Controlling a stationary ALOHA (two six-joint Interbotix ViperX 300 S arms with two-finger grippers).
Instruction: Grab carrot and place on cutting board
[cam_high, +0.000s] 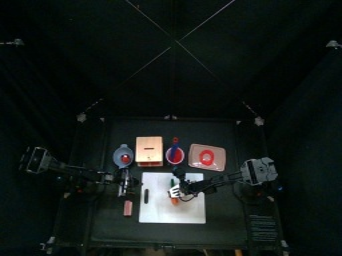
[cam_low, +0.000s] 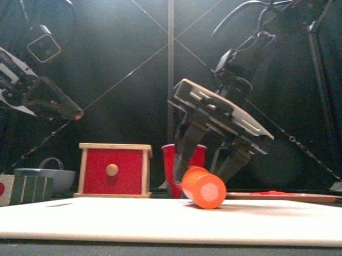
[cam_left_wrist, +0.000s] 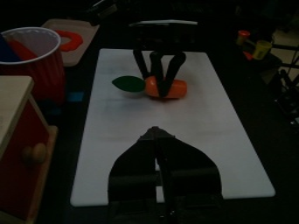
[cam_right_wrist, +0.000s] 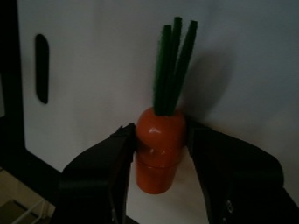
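The carrot (cam_low: 207, 190), a short orange piece with a green stem (cam_right_wrist: 176, 61), lies on the white cutting board (cam_low: 80, 220). My right gripper (cam_low: 201, 185) hangs over the carrot with its jaws open, one on each side. In the right wrist view the carrot (cam_right_wrist: 162, 153) sits between the open jaws of the right gripper (cam_right_wrist: 162, 129) on the cutting board (cam_right_wrist: 246, 87). The left wrist view shows my left gripper (cam_left_wrist: 158, 133) shut and empty above the near end of the cutting board (cam_left_wrist: 222, 131), facing the carrot (cam_left_wrist: 167, 86) and the right gripper (cam_left_wrist: 163, 79).
A red cup (cam_left_wrist: 33, 48) and a wooden box (cam_low: 114, 168) with a red front stand behind the board. A pink tray (cam_high: 207, 155) with a red ring is at the back right. A dark reddish piece (cam_high: 128, 207) lies left of the board.
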